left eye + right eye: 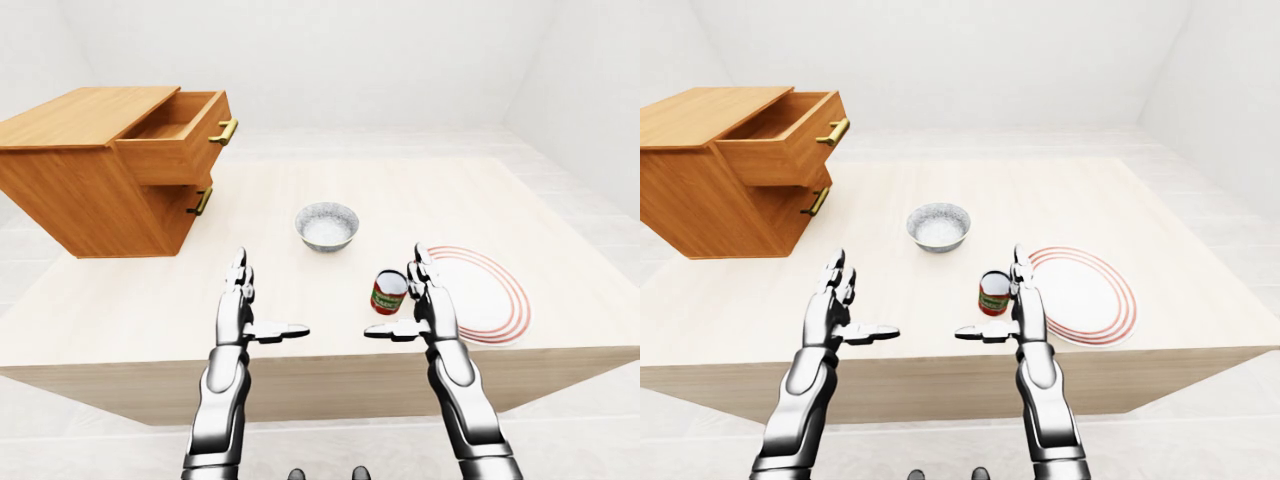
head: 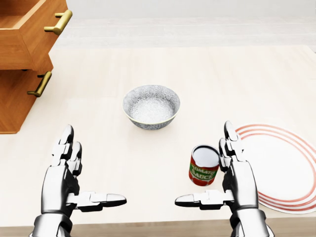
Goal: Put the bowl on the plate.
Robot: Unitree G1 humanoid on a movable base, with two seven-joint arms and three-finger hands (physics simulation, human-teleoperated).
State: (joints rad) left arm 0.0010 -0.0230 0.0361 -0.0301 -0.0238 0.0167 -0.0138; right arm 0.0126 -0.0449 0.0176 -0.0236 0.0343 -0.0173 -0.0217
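A: Where are we in the task?

B: At the start, we think. The bowl (image 2: 151, 106), round and speckled grey, sits on the pale wood table (image 2: 207, 74), apart from the red-rimmed plate (image 2: 289, 168) at the right. Both hands, left (image 2: 63, 170) and right (image 2: 236, 170), are spread wide and hold nothing.

A: And next?

B: We must reach the bowl without touching the can (image 2: 204, 165).

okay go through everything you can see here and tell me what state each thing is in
bowl: upright, empty, on the table, not on the plate.
plate: flat, bare.
tomato sauce can: upright.
top drawer: pulled open.
lower drawer: shut.
left hand: open, empty.
right hand: open, empty.
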